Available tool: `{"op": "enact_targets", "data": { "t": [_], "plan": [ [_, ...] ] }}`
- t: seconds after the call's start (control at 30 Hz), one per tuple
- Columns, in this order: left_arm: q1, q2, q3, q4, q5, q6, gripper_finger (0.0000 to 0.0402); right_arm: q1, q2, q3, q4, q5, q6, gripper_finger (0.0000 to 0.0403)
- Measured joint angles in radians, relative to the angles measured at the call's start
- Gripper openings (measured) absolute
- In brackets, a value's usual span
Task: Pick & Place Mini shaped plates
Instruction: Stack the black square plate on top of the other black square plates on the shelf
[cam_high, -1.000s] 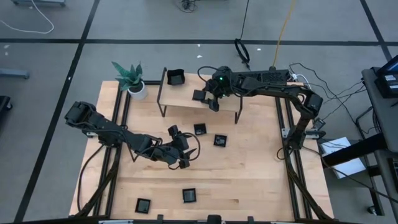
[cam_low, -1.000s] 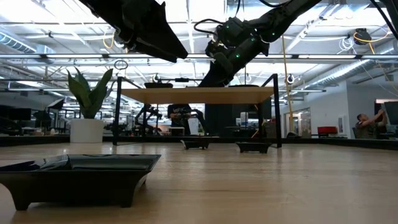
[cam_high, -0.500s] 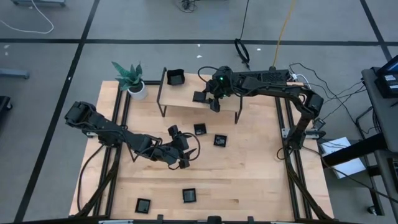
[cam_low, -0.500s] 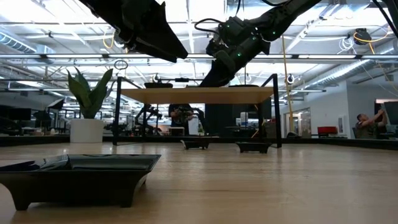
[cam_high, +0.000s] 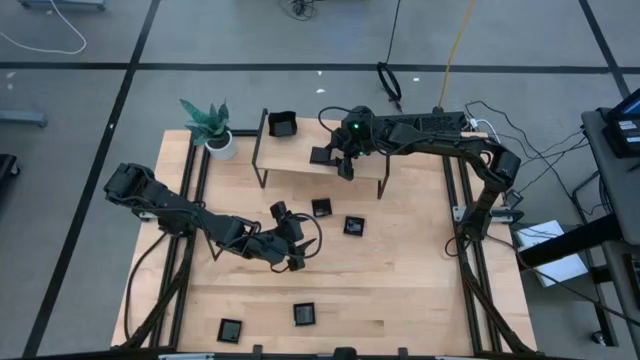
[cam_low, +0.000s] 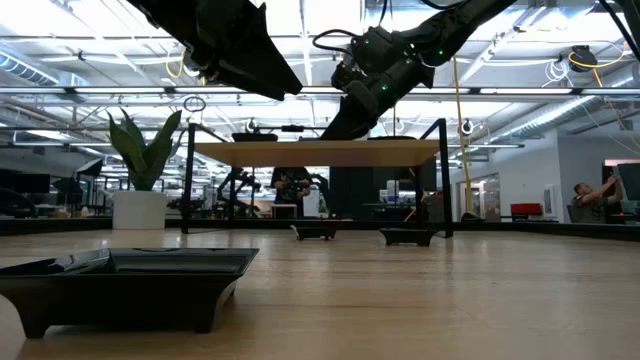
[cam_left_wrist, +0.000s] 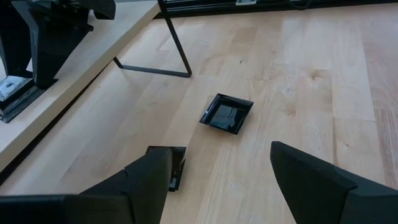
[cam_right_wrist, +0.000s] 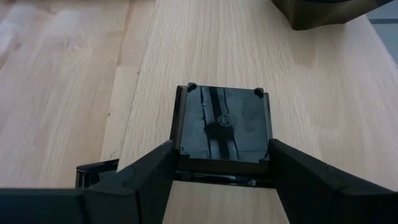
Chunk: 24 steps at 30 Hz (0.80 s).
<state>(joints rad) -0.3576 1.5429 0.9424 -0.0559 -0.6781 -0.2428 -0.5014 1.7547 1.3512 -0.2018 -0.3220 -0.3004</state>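
Several small black square plates are in view. One (cam_high: 283, 124) sits on the raised wooden shelf (cam_high: 300, 158), two (cam_high: 321, 208) (cam_high: 353, 225) lie on the table in front of it, and two (cam_high: 304, 313) (cam_high: 231, 329) lie near the table's near edge. My right gripper (cam_right_wrist: 222, 146) is over the shelf, shut on another square plate (cam_right_wrist: 224, 121). My left gripper (cam_left_wrist: 221, 149) hovers open above the table's middle (cam_high: 292, 245), short of two plates. My right gripper pinches the square plate by its two opposite side edges, near the corner (cam_right_wrist: 181, 149) closest to the wrist, one finger on each side. The fingers come slanting down from the table's right. The plate sits low over the shelf top; whether it rests there I cannot tell.
A potted green plant (cam_high: 212, 128) stands at the table's far left corner, beside the shelf's black wire legs (cam_left_wrist: 177, 50). In the low view a plate (cam_low: 125, 280) fills the near foreground. Bare wood lies across the table's right half and near middle.
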Motion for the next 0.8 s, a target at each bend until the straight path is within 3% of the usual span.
{"op": "enact_targets", "data": {
  "t": [0.63, 0.8],
  "plan": [
    [0.0, 0.0, 0.0, 0.006, -0.002, 0.002, 0.0273, 0.074, -0.167, -0.002, -0.061, 0.003, -0.011, 0.0237],
    [0.0, 0.0, 0.0, 0.006, -0.003, 0.112, 0.0273, 0.108, -0.236, -0.001, -0.098, 0.003, -0.006, 0.0237]
  ]
}}
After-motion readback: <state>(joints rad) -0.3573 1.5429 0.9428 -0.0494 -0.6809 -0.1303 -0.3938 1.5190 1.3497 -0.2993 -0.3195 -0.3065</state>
